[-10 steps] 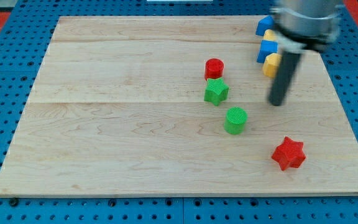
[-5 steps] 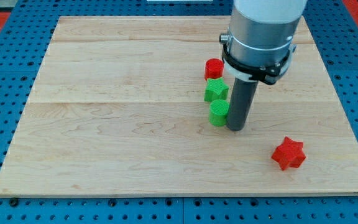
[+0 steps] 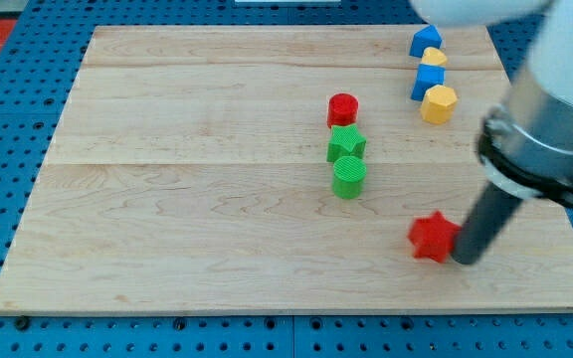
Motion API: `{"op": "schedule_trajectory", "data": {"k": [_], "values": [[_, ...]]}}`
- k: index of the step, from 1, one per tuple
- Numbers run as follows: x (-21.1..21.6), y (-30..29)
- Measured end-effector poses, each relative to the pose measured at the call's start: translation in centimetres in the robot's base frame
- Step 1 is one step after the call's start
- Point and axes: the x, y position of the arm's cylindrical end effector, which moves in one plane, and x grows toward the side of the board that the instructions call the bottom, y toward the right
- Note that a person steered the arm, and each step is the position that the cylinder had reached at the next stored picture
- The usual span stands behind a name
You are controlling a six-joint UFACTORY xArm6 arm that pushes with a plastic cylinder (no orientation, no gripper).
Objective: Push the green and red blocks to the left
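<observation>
A red cylinder [image 3: 342, 108], a green star [image 3: 345, 144] and a green cylinder [image 3: 348, 177] stand in a close column right of the board's middle. A red star [image 3: 432, 237] lies toward the view's bottom right. My tip [image 3: 466, 260] touches the red star's right side. The arm's body covers the board's right edge above it.
A blue block [image 3: 425, 41], a yellow block [image 3: 434, 58], a blue cube [image 3: 429, 80] and a yellow hexagonal block [image 3: 438, 103] are stacked in a column at the view's top right. The wooden board [image 3: 187, 199] sits on a blue pegboard.
My tip pushed the green cylinder left against the green star, then moved down and right to the red star's right side and shifted it left.
</observation>
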Motion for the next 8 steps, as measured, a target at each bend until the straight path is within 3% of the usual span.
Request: {"op": "schedule_trajectory", "data": {"k": [4, 5, 7, 8], "values": [[-0.9, -4.0], [-2.1, -0.1], [-2.1, -7.6], [-1.2, -3.2]]}}
